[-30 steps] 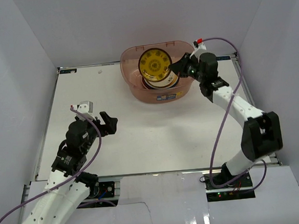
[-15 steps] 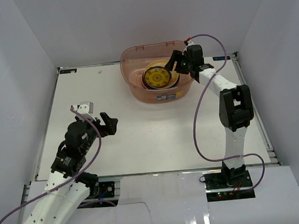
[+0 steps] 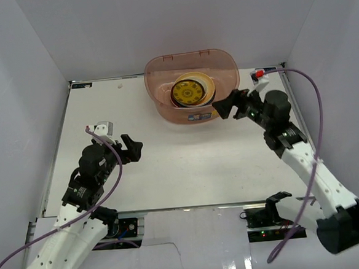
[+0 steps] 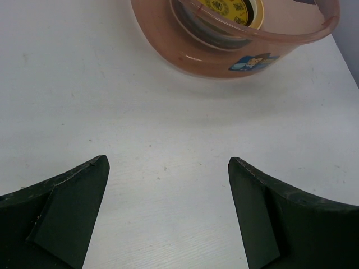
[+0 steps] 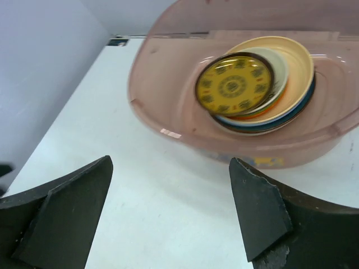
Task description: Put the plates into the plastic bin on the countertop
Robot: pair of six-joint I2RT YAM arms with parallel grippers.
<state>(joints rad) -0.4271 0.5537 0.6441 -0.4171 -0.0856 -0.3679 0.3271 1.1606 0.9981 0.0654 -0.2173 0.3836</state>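
The pinkish plastic bin stands at the back middle of the white countertop. Inside it lies a stack of plates, a gold patterned one on top, over cream, orange and dark blue rims. My right gripper is open and empty, just outside the bin's near right side. Over the left middle of the countertop my left gripper is open with nothing between its fingers.
White walls enclose the countertop on three sides. A colourful label is stuck on the bin's near side. The right arm's purple cable loops above the right edge.
The right gripper opened and let go of the gold plate, which now lies flat on the stack. It then drew back out of the bin toward the near right. The left arm has not moved.
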